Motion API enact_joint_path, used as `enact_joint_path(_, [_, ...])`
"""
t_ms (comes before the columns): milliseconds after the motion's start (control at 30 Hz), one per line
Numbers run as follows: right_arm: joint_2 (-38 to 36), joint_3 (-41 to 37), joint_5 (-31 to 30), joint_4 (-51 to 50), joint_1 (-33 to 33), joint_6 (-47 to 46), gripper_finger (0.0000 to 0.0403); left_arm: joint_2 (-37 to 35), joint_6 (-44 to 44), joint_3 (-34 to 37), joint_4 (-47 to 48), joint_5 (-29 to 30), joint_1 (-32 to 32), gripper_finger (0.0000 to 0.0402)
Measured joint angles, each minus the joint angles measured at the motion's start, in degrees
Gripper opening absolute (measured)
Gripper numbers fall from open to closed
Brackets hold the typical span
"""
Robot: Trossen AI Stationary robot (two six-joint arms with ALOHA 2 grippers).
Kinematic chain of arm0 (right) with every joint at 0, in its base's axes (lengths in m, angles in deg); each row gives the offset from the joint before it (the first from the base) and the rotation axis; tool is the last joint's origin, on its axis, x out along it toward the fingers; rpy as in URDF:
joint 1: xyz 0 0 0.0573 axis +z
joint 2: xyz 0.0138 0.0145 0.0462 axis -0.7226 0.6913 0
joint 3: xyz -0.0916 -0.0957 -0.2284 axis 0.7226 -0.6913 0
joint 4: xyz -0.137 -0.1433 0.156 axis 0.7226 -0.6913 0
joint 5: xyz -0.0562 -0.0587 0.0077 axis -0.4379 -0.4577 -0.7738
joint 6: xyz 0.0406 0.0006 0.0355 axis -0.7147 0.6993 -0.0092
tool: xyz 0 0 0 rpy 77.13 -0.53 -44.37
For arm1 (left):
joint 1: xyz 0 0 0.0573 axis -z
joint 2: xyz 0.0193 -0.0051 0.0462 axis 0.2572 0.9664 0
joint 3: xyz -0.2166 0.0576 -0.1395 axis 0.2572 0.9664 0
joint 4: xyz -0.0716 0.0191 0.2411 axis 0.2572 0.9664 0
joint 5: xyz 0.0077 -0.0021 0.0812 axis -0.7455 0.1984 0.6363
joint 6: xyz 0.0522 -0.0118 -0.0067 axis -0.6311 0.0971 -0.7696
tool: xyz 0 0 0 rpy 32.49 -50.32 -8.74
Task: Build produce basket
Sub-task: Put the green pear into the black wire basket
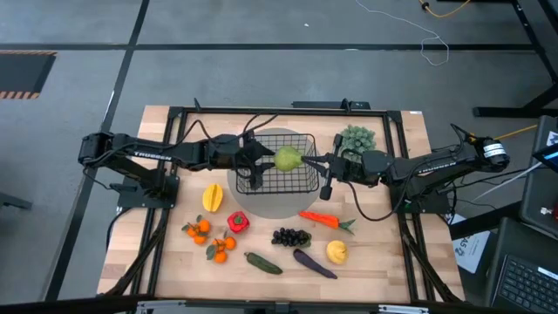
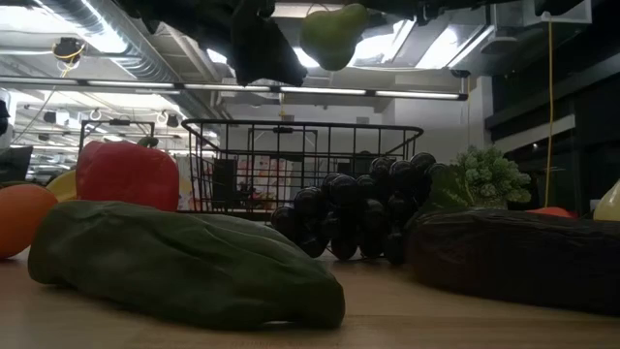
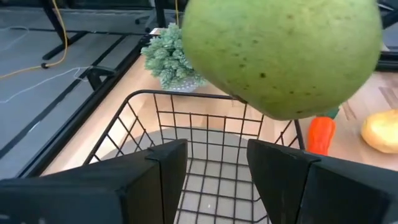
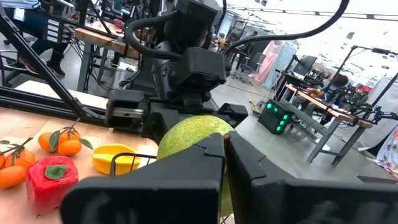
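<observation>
The green pear (image 1: pixel 288 159) hangs over the black wire basket (image 1: pixel 301 179), clear of it, with my right gripper (image 4: pixel 225 146) shut on it. In the low view the pear (image 2: pixel 334 34) shows high above the basket (image 2: pixel 300 155). My left gripper (image 3: pixel 216 155) is open and holds nothing. It is at the basket's left side (image 1: pixel 259 166), pointing at the pear (image 3: pixel 280 50) from close by. The rest of the produce lies on the table in front of the basket. My right gripper holds the green pear on the side that faces the right arm (image 4: pixel 208 140), with the fingers about level and coming from the table's right. The fingers (image 4: pixel 249 168) themselves hide the place of contact. The pear is lifted clear above the basket.
The basket stands on a grey round disc (image 1: pixel 275 208). A pale-green bushy plant (image 1: pixel 356 138) stands at its far right. On the near table lie a yellow fruit (image 1: pixel 212 197), red pepper (image 1: pixel 238 221), tangerines (image 1: pixel 199 228), cucumber (image 1: pixel 262 262), grapes (image 1: pixel 290 236), eggplant (image 1: pixel 314 262), lemon (image 1: pixel 336 252) and carrot (image 1: pixel 321 219).
</observation>
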Motion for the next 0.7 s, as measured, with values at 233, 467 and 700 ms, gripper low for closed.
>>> enact_joint_path(233, [0.00,0.00,0.00,-0.02,0.00,-0.02,0.0000,-0.02,-2.57,0.00,0.00,-2.38,1.00,0.0157])
enact_joint_path(467, [0.00,0.00,0.03,-0.07,0.00,-0.02,0.0000,-0.02,-2.56,0.02,-2.23,-2.32,0.95,0.0157])
enact_joint_path(700, [0.00,0.00,0.07,-0.07,0.00,-0.02,0.0000,0.03,-2.51,0.02,-2.21,-2.34,0.95,0.0157])
